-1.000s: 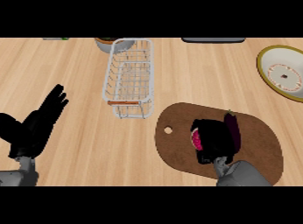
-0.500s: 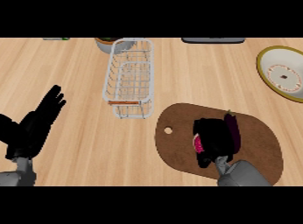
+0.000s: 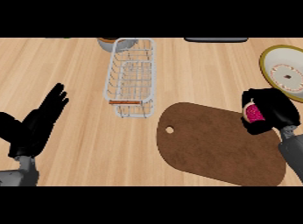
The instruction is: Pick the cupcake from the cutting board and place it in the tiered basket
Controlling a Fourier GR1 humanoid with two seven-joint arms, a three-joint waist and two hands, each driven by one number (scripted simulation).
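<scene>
The pink-topped cupcake (image 3: 252, 113) sits inside my right hand (image 3: 270, 109), whose fingers are curled round it; only its pink side shows. That hand hangs at the right edge of the brown cutting board (image 3: 212, 144), lifted off it. Up the counter to the left stands the white wire tiered basket (image 3: 131, 76), with nothing visible in it. My left hand (image 3: 34, 124) rests open at the lower left, fingers up.
A yellow-rimmed plate (image 3: 290, 74) lies at the far right, close behind my right hand. A grey bowl (image 3: 112, 42) and a dark object (image 3: 215, 40) sit along the back edge. Bare wood lies between the basket and the board.
My right hand has risen off the cutting board's middle and swung to the right with the cupcake in it. The left hand has barely moved.
</scene>
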